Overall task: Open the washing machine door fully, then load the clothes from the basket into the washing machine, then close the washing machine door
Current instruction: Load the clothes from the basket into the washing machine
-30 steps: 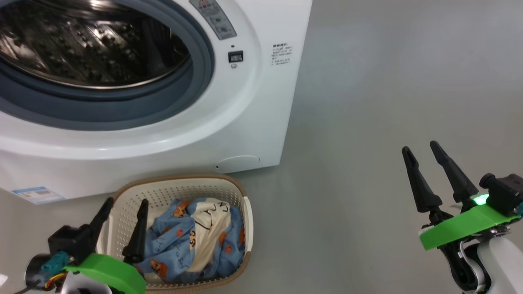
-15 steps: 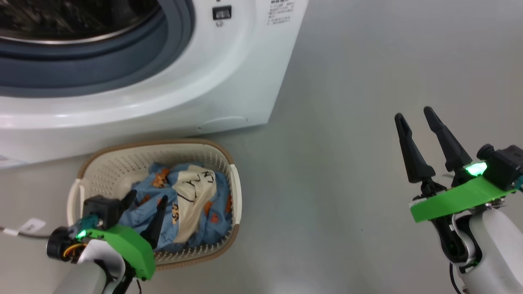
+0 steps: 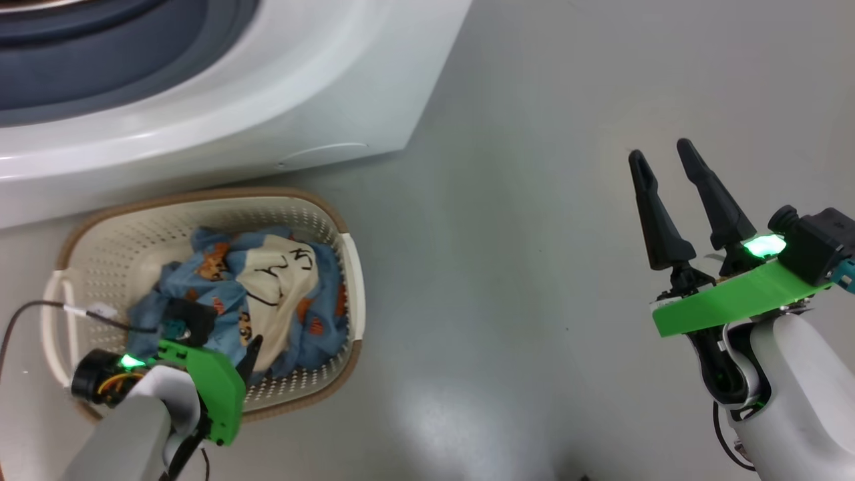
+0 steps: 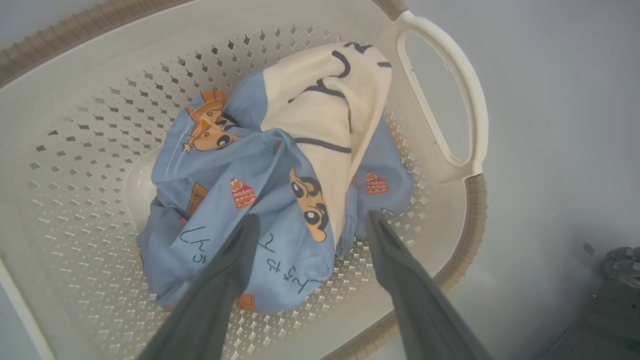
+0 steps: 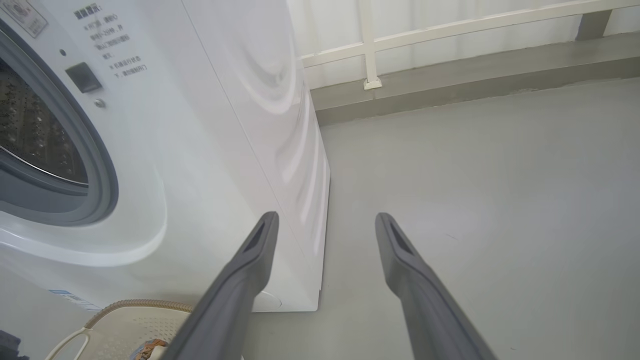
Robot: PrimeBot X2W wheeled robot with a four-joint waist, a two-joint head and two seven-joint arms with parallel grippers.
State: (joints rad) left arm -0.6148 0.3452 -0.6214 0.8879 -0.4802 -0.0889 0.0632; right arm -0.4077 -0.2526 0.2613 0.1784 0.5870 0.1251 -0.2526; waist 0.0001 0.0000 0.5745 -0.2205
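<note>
L wrist cam looks down into the basket (image 4: 100,125). L pincer (image 4: 312,217) has its jaws spread wide, gripping nothing, tips low over the clothes (image 4: 240,165). One tip is over the blue fabric's lettered fold, the other at the bundle's edge by the perforated floor; can't tell if either touches cloth. The bundle lies right ahead of and under the tips: blue pieces w/ orange-brown figures, and the cream piece (image 4: 330,100) w/ dark lettering further out from the fingers, folded on top. A basket handle is beyond the edge-side finger. Head cam adds what the wrist cam lacks: the washing machine (image 3: 267,100) stands past the basket from the L pincer, its front base near the brown rim. A thin dark cable (image 3: 50,304) loops off the L wrist across the basket's other handle. There the green bracket (image 3: 207,381) and cam block hide most of the L fingers, w/ one tip showing over the clothes. R pincer (image 3: 660,150) is well apart over bare grey floor (image 3: 534,267), fingers parted, holding nothing. R wrist cam gives the machine's side wall and mouth: grey gasket (image 5: 102,175) and steel drum (image 5: 30,135) off to one side of the R fingers, basket rim low by that same finger, white railing (image 5: 450,30) far ahead.
</note>
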